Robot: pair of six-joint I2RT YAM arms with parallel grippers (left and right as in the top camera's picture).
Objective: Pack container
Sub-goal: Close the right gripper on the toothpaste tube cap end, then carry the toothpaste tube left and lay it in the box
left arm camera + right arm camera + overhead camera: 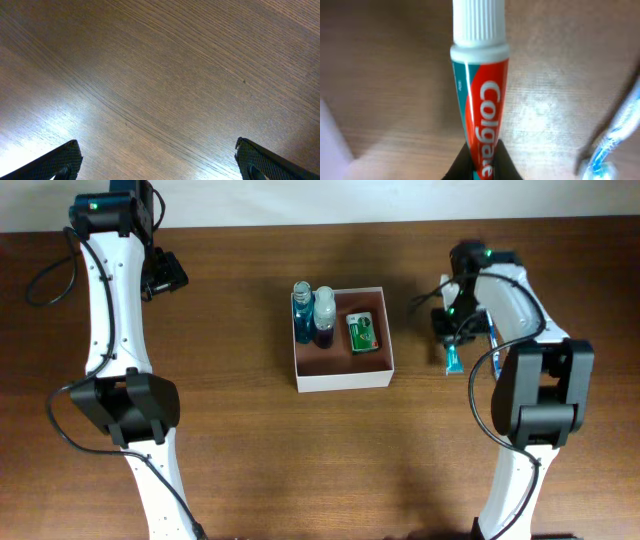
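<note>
We see one brown wood-grain worktop (250,460) carrying everything, with two white arms (110,300) at it, one on each side.

One container (345,380) lies near the middle of the worktop, between the arms and touching neither. It sits flat with its open side up. Being square, it shows us no long axis. Its walls are turned a little off the worktop's edges, and its reddish-brown floor is bare along the near side.

Inside it we count two bottles (324,315), upright and side by side in the far left corner, one blue and one darker with a white cap. One green packet (362,333) lies flat near the far right corner, apart from the bottles.

The left end effector (160,160) hangs over bare wood at the far left, fingers wide apart and empty.

The right end effector (481,167), to the right of the container, is clamped on the middle of one toothpaste tube (482,95). The tube runs straight out from the fingers, white cap farthest away.

One blue toothbrush (612,140) lies on the worktop just beside the tube, blurred in the wrist view
</note>
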